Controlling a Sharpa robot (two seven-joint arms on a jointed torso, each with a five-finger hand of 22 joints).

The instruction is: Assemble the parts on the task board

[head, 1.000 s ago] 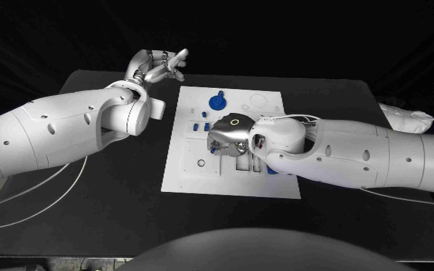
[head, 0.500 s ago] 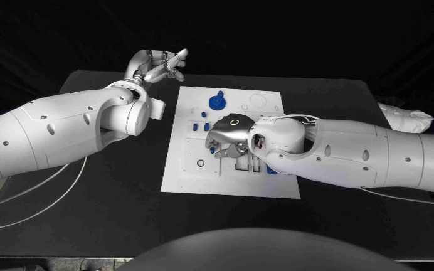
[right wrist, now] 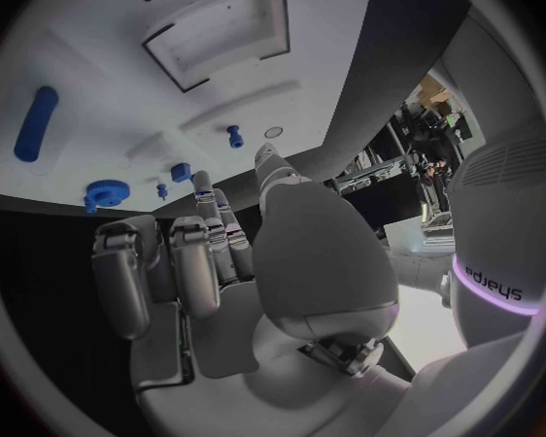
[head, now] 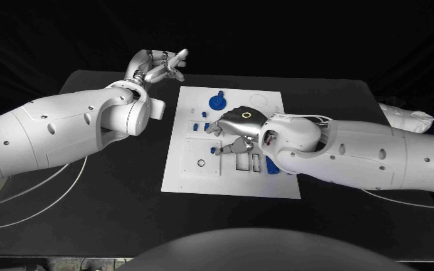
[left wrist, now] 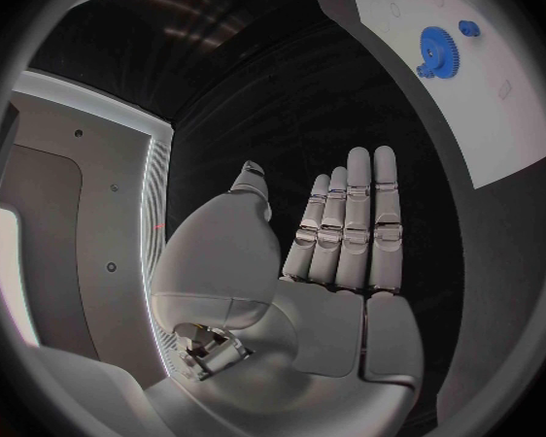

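Observation:
The white task board (head: 194,180) lies in the middle of the table. On it sit a blue gear (head: 217,102), two small blue pieces (head: 200,127), a small blue peg (head: 215,150) and a blue cylinder (head: 272,166). My right hand (head: 234,135) hovers over the board's middle with its fingers partly bent and nothing in them. The right wrist view has that hand (right wrist: 206,252) above the peg (right wrist: 234,136), the gear (right wrist: 101,192) and the cylinder (right wrist: 36,123). My left hand (head: 159,64) is raised beyond the board's far left corner, flat and empty (left wrist: 346,223).
The board has empty rectangular recesses (right wrist: 219,31) and a round outline (head: 259,101) at its far end. Black table (head: 108,208) surrounds the board. A crumpled white cloth (head: 405,118) lies at the table's right edge.
My right hand has drawn back a little toward the right, its fingertips still close to the small blue peg. The left hand has not moved.

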